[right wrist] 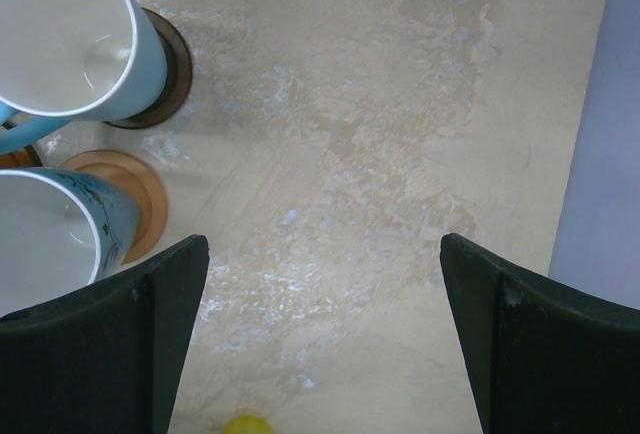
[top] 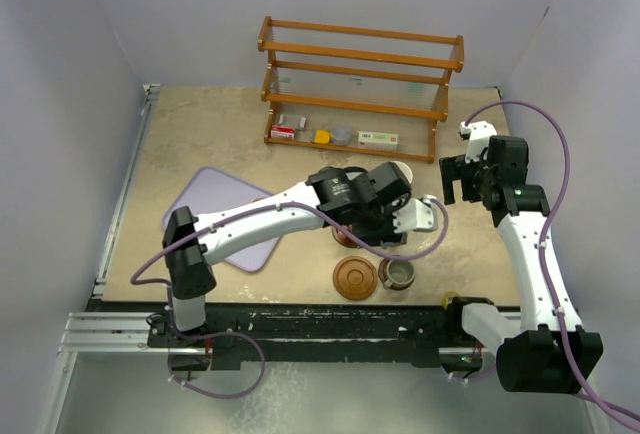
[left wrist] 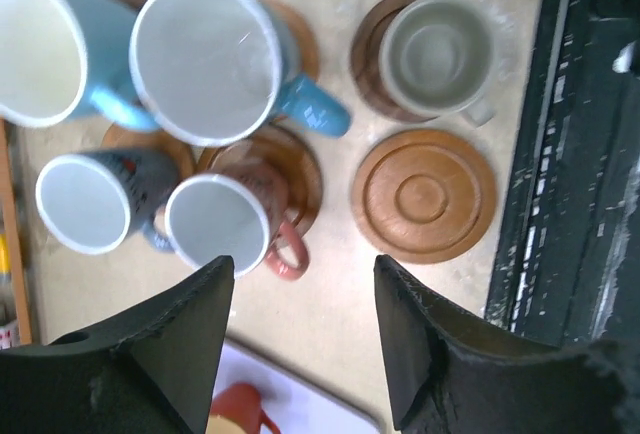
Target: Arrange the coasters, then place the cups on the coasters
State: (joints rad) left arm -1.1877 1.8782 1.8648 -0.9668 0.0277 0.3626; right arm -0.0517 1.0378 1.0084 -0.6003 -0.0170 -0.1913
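Observation:
In the left wrist view, two big pale blue cups (left wrist: 205,54) and a small blue cup (left wrist: 85,204) crowd the upper left. A copper-orange cup (left wrist: 220,224) stands on a brown coaster (left wrist: 300,169). A grey-green cup (left wrist: 435,54) sits on a dark coaster (left wrist: 372,49). Beside it lies a bare grooved coaster (left wrist: 423,196). My left gripper (left wrist: 303,269) hangs open above the table, just off the copper-orange cup, with nothing between its fingers. Another copper-orange cup (left wrist: 240,409) rests on the lavender tray (left wrist: 310,409). My right gripper (right wrist: 325,254) is open over bare table, right of the blue cups (right wrist: 60,34).
A wooden shelf (top: 360,84) with small boxes stands at the back. The lavender tray (top: 215,199) lies left of the cup cluster. The black front rail (left wrist: 570,154) runs close to the grooved coaster. A small yellow object (right wrist: 245,424) lies below the right gripper.

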